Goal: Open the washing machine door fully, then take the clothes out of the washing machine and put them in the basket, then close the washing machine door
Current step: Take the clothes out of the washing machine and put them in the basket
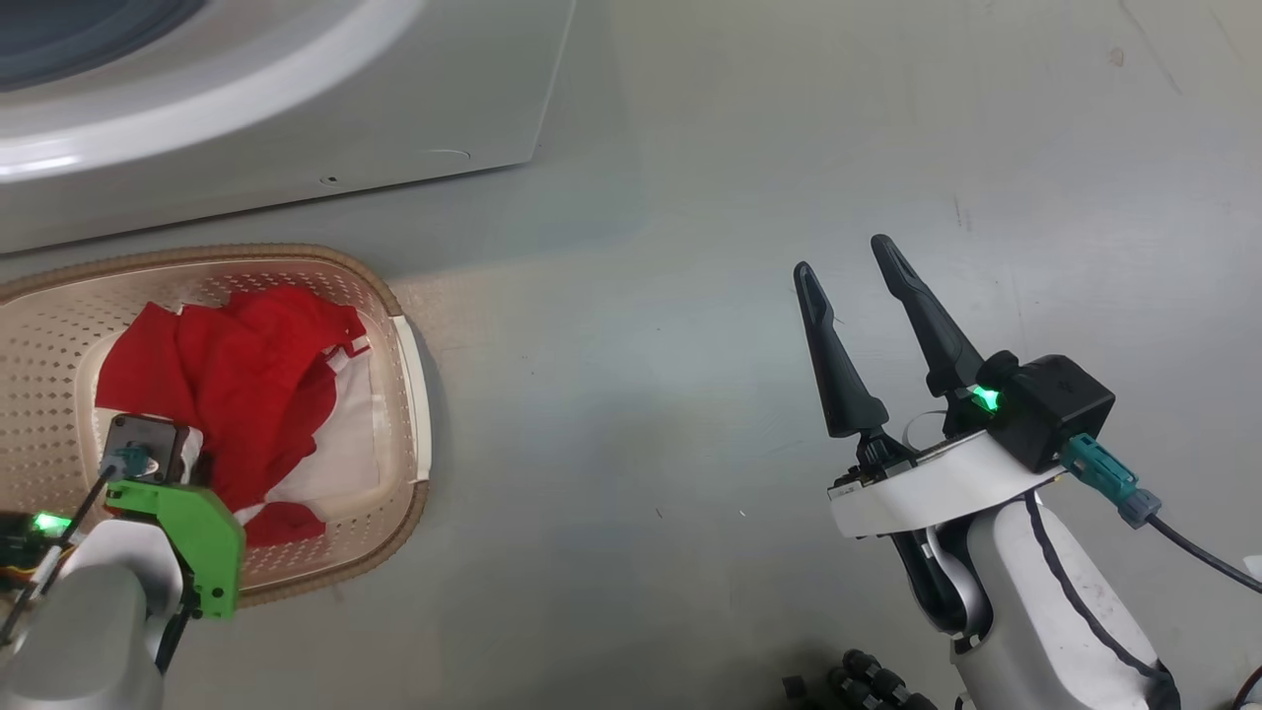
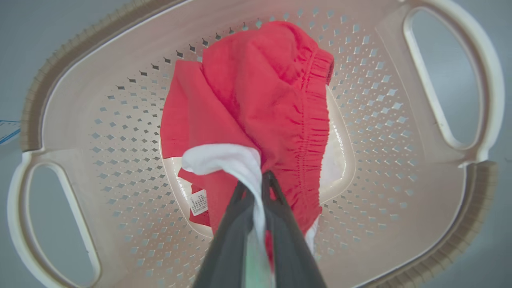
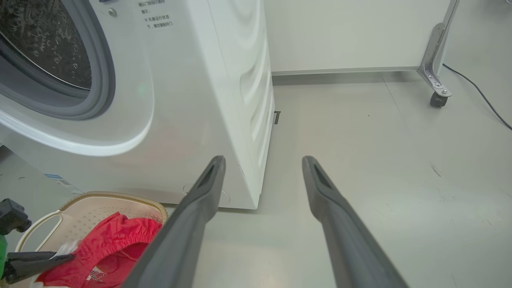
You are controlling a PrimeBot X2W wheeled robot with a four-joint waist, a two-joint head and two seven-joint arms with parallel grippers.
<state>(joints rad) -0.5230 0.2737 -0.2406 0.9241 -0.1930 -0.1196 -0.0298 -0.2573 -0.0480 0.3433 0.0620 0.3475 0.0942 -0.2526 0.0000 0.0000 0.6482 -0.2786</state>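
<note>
The red clothes [image 2: 256, 88] lie inside the cream basket [image 2: 80, 80], and my left gripper [image 2: 258, 178] is shut on their white trim just above the basket's floor. From the head view, the clothes [image 1: 246, 365] lie piled in the basket [image 1: 414, 394], which stands on the floor in front of the washing machine [image 1: 296, 128]. My right gripper [image 1: 842, 254] is open with nothing in it, over bare floor well to the right of the basket. Its wrist view shows the washing machine [image 3: 192, 100] with its grey-rimmed drum hole [image 3: 40, 48] uncovered. The washing machine door is out of view.
Grey floor [image 1: 690, 296] stretches open to the right of the machine and basket. A metal frame leg on a caster [image 3: 438, 98] stands at the far right by a white wall panel, and a dark cable [image 3: 480, 96] runs across the floor beside it.
</note>
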